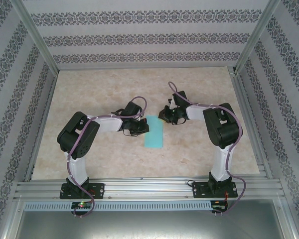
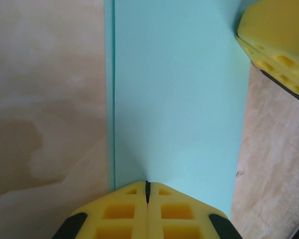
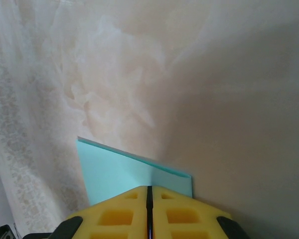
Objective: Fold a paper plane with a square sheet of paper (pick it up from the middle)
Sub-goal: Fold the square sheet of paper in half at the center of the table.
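As its fold seemingly needs flattening, the left gripper [image 2: 147, 199] and right gripper [image 3: 149, 199], the first almost shut, the second slightly open, are pressing the thin, doubled turquoise-teal paper sheet [image 1: 154, 135].

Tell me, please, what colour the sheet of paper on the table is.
The paper is plain turquoise-teal, unpatterned; the left wrist view shows it best.

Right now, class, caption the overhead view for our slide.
Left gripper and right gripper, the first almost shut, the second slightly open, touch a folded turquoise sheet on the marbled table.
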{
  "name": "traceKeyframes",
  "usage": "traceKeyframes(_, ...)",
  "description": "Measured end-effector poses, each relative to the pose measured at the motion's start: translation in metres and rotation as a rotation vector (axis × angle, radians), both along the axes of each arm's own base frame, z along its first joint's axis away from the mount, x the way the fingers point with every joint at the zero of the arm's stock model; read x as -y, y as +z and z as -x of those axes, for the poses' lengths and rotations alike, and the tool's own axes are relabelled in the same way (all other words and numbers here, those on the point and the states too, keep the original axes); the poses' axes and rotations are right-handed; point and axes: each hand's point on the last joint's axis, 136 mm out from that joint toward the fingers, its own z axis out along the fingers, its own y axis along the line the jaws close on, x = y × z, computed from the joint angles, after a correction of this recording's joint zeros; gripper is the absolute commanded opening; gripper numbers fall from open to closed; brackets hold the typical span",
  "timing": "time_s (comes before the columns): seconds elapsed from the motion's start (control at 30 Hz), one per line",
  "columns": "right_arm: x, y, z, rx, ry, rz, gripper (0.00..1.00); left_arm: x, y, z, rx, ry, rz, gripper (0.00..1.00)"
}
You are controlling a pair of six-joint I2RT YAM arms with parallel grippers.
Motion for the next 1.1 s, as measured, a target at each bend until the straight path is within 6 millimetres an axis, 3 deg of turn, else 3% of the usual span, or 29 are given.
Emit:
traceKeyframes(0.23,-0.001,0.012,-0.012,0.03,0.0,-0.01,0.11,0.0,0.0,0.0,0.0,0.0,0.0,0.0)
traceKeyframes(0.4,-0.001,-0.003,-0.01,0.001,0.0,0.001,0.1,0.0,0.0,0.0,-0.002,0.0,-0.001,0.0)
traceKeyframes(0.63,-0.002,-0.004,-0.011,0.004,0.006,-0.022,0.12,0.0,0.0,0.0,-0.002,-0.003,-0.003,0.0)
traceKeyframes(0.8,0.0,0.001,-0.009,0.006,-0.001,-0.016,0.18,0.0,0.001,0.0,-0.002,-0.003,-0.002,0.0)
traceKeyframes(0.93,0.006,0.019,0.009,0.032,-0.013,0.008,0.28,-0.001,0.001,0.002,-0.008,-0.004,-0.004,0.0)
traceKeyframes(1.1,0.004,0.06,0.037,0.163,0.008,0.043,0.31,0.0,0.002,0.004,-0.017,-0.008,-0.002,0.0)
